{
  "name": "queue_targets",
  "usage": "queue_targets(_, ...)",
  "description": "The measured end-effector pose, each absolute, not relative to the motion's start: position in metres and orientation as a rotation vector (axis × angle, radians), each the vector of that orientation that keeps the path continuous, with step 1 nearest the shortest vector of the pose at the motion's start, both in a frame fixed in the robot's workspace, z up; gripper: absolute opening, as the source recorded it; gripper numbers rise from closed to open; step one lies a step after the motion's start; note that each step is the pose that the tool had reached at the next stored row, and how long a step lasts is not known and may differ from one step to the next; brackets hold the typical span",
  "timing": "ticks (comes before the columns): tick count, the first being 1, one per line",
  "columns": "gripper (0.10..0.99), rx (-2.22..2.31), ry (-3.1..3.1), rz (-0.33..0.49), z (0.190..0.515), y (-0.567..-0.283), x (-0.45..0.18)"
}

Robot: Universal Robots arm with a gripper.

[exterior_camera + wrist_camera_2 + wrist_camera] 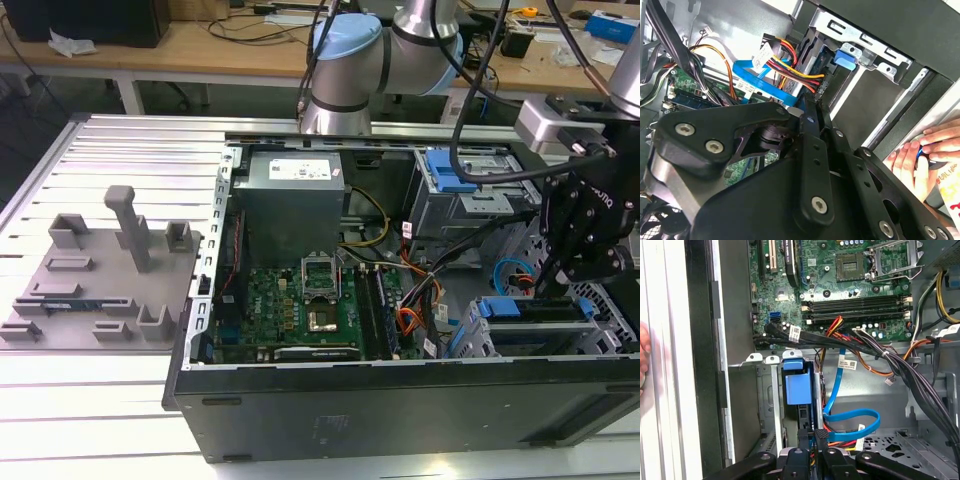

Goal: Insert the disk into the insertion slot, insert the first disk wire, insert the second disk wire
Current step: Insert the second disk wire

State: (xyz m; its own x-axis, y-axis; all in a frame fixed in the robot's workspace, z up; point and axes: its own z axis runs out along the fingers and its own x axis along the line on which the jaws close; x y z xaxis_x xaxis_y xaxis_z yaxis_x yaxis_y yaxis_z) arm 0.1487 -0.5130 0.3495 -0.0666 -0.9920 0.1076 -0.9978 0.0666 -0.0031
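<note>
Exterior view: you see the tool (556, 285) lowered into the open computer case (400, 400), about midway between the counter's (100, 400) back and front, at the exterior view's right. Its fingers are clenched on a black connector above the disk (530, 310), which is seated in the insertion slot (600, 340). In the first wrist view, note the blue cable (850, 415) looping beside the disk's carrier (797, 387). The second wrist view adds a person's hand (920, 160) resting outside the case.

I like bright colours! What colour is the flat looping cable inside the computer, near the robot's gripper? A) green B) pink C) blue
C: in the first wrist view the flat cable curling just above the gripper is bright blue.
</note>
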Motion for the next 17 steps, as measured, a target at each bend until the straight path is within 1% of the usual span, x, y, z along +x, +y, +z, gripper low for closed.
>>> queue_targets(17, 0.161, 2.117, -2.214, 0.117, 0.344, -0.5133, 0.1494)
